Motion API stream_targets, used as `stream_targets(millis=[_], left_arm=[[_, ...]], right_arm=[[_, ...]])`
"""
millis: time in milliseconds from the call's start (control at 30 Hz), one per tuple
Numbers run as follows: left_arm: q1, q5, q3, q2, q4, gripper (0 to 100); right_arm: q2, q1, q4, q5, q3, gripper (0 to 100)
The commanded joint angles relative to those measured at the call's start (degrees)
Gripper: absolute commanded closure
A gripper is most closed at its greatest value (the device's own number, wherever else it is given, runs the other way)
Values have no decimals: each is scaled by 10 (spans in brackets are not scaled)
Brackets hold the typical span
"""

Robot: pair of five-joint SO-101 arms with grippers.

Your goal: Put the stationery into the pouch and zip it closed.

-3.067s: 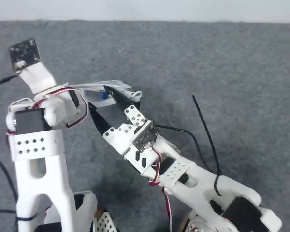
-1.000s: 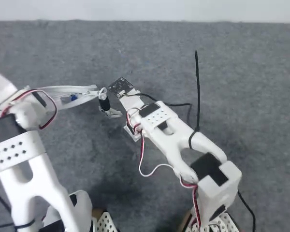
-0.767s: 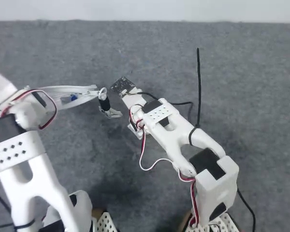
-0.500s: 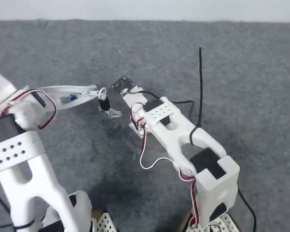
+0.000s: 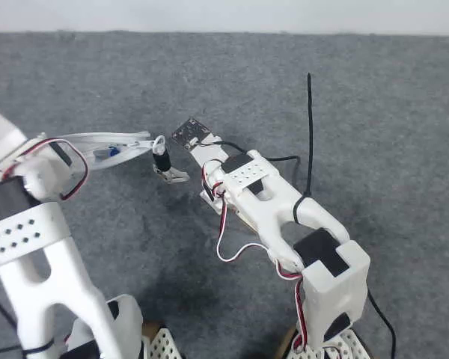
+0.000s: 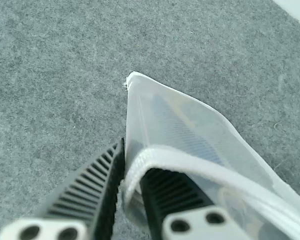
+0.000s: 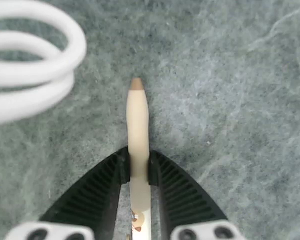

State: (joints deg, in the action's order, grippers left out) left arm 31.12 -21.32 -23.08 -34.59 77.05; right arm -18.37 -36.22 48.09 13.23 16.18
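Note:
A translucent pouch [image 5: 108, 144] hangs above the grey mat, with a blue item [image 5: 109, 152] inside it and a black zipper pull [image 5: 162, 160] dangling at its free end. My left gripper [image 6: 132, 160] is shut on the pouch's [image 6: 190, 135] white zipper edge. In the right wrist view a beige pencil [image 7: 138, 115] lies on the mat, pointing away from the camera. My right gripper [image 7: 139, 154] is shut on its shaft, one finger on each side. In the high view the right arm [image 5: 247, 187] leans down to the mat just right of the pouch, and hides its own gripper.
A thin black cable [image 5: 309, 127] rises from the right arm over the mat. White wire loops [image 7: 35, 55] hang near the right wrist camera. Grey mat [image 5: 374, 112] stretches open to the right and back.
Three seconds ago the right arm was up at the pouch's mouth; it has since swung down to the mat. Over the last second it shifted only slightly. The left arm moved sideways, still holding the pouch.

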Motion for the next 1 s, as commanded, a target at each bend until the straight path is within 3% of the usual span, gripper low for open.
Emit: stream_targets(millis=[0,267,767,967], left_arm=[[5,-7,14,-8,-19,990],[5,-7,14,-8,-19,990],[1,-9,14,-8,-19,990],[-39,-10,23,-9,-19,990]], right_arm=[[12,7,9,2,-26,992],[57,7,15,2,-24,992],[288,1,149,5,-23,992],[415,-22,240,-2,-23,992]])
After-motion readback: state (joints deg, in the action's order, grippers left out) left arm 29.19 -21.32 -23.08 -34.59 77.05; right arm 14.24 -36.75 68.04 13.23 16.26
